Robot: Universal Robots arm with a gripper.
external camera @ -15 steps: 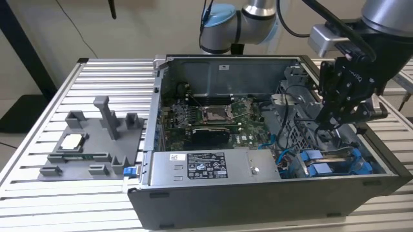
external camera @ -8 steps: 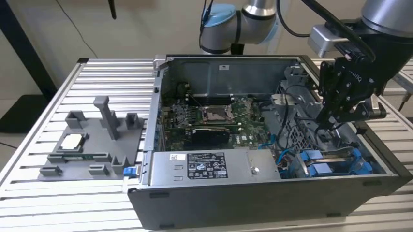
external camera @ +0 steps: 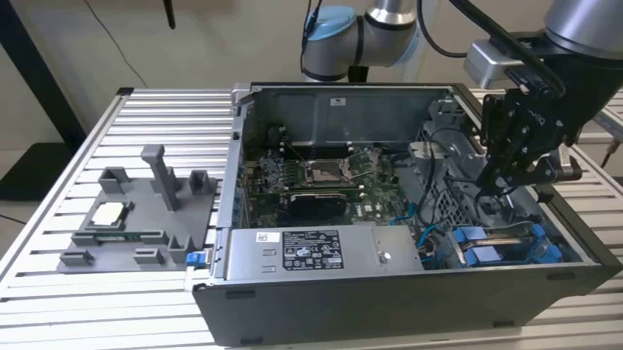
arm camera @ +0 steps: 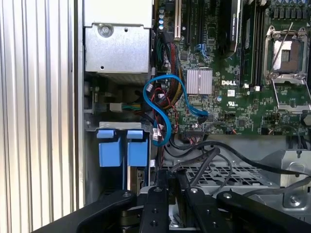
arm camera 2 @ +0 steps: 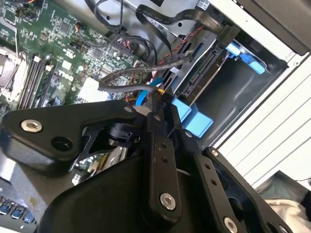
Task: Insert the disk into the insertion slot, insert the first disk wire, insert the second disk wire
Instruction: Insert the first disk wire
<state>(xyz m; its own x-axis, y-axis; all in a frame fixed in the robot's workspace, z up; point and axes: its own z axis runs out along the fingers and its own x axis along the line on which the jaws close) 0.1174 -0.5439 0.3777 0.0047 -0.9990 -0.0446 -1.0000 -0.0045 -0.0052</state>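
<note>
- The claw (external camera: 497, 188) is black metal with bolted linkages; it hangs inside the open computer case (external camera: 389, 306), toward the exterior view's right; in both wrist views its fingers are drawn together and clamped on the black wire (arm camera 2: 124, 77), a round rubbery lead that loops away from the tips.
- The disk (arm camera 2: 204, 68) sits in the insertion slot (external camera: 506, 244), at the near corner of the case on the exterior view's right; in the second wrist view its connector edge faces out, just beside the claw (arm camera 2: 158, 97); bright blue plastic carrier tabs (arm camera: 109, 151) stand up from it in the first wrist view.
- A green motherboard (external camera: 331, 179) lines the case floor; it carries a finned silver heat sink (arm camera: 199, 81); a glossy blue cable (arm camera: 165, 76) curls over it.
- A grey metal power-supply box (external camera: 322, 251) lies along the near wall of the case; it bears a white sticker and a black label with fine print too small to make out.
- A grey plastic fixture tray (external camera: 136, 219) with upright posts rests on the ribbed aluminium tabletop (external camera: 146, 117), on the exterior view's left, apart from the case.
</note>
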